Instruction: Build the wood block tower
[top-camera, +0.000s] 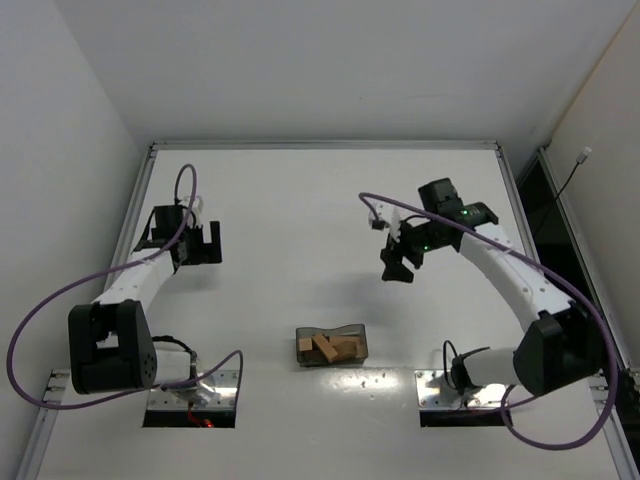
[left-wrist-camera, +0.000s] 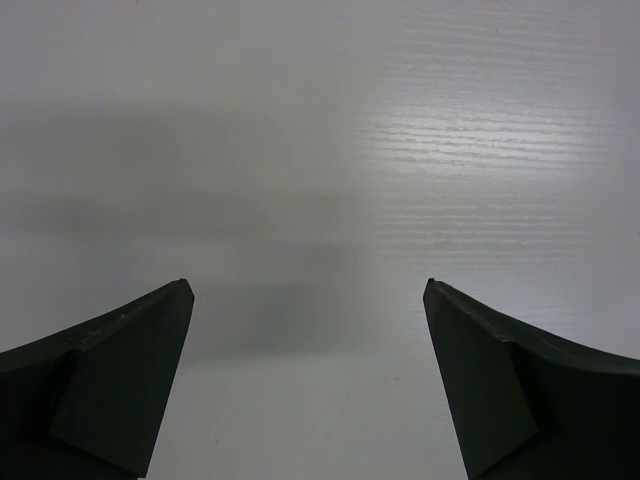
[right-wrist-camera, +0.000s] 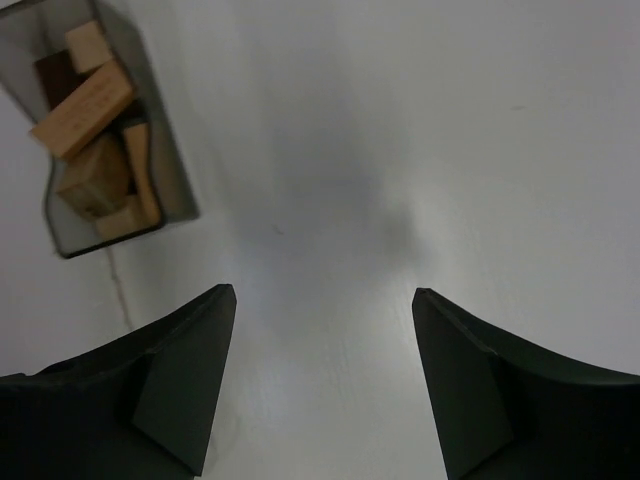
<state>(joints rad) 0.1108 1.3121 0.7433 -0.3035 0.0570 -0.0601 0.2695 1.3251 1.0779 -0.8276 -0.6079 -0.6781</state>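
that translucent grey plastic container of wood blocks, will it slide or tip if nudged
Probably slides rather than tips: the translucent grey plastic container sits low and wide on the smooth white table. The tan wooden blocks inside lie jumbled, so they would likely shift.

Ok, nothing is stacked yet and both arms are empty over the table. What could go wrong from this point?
1. The wooden blocks lie jumbled, leaning on each other in the translucent grey container; the open right fingers may snag a wall or lift a block crooked.
2. The container looks unfixed on the table, so a push could slide it.
3. Both arms share one container and might collide.
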